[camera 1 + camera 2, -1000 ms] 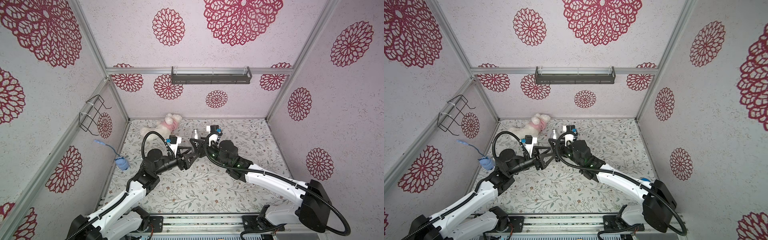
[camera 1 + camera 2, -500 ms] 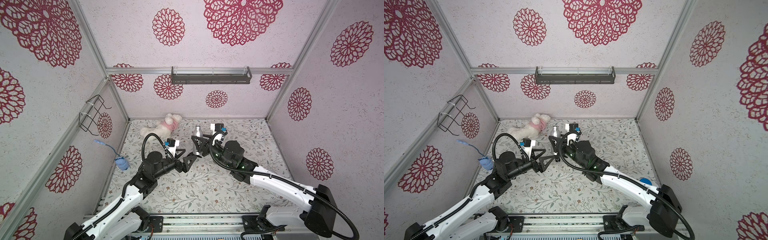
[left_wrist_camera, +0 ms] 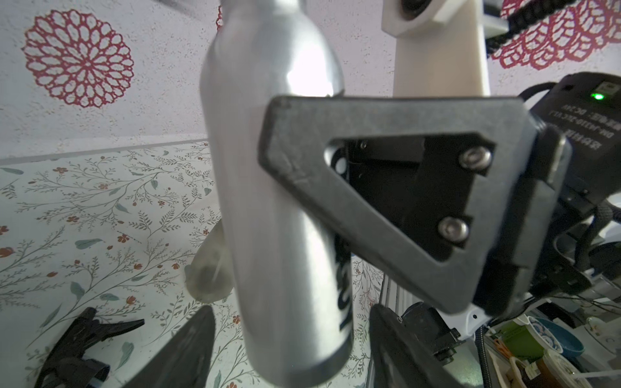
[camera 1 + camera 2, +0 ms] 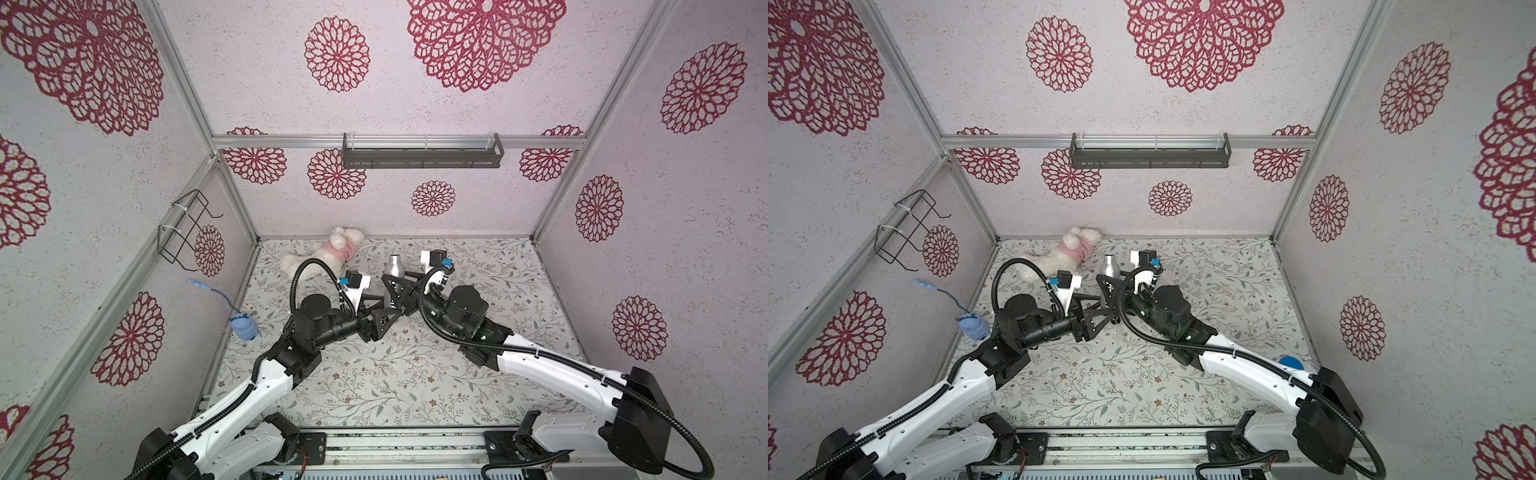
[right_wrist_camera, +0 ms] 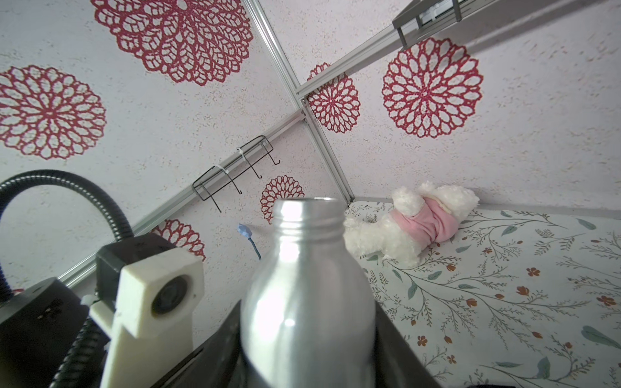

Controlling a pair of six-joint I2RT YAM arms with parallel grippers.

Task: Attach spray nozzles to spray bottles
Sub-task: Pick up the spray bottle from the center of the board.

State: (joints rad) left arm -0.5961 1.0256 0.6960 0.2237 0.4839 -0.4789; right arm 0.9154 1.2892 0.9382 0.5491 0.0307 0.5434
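Aluminium bottle (image 4: 392,277) sits clamped upright in our right jaws – left jaws apart at its base – so we keep it plumb for the nozzle.

I see the slim silver aluminium bottle (image 4: 392,286) upright mid-table between both arms; the white plush toy in pink (image 4: 322,259) lies at the back edge, to its left.

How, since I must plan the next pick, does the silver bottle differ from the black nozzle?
The silver bottle is shiny metal with black lettering, while the black nozzle is dull black all over. The silver bottle stands upright, clamped in the right gripper. The black nozzle lies loose on the floral mat. The silver bottle looks clearly larger than the black nozzle. Both are unjoined: the bottle's threaded neck is open.
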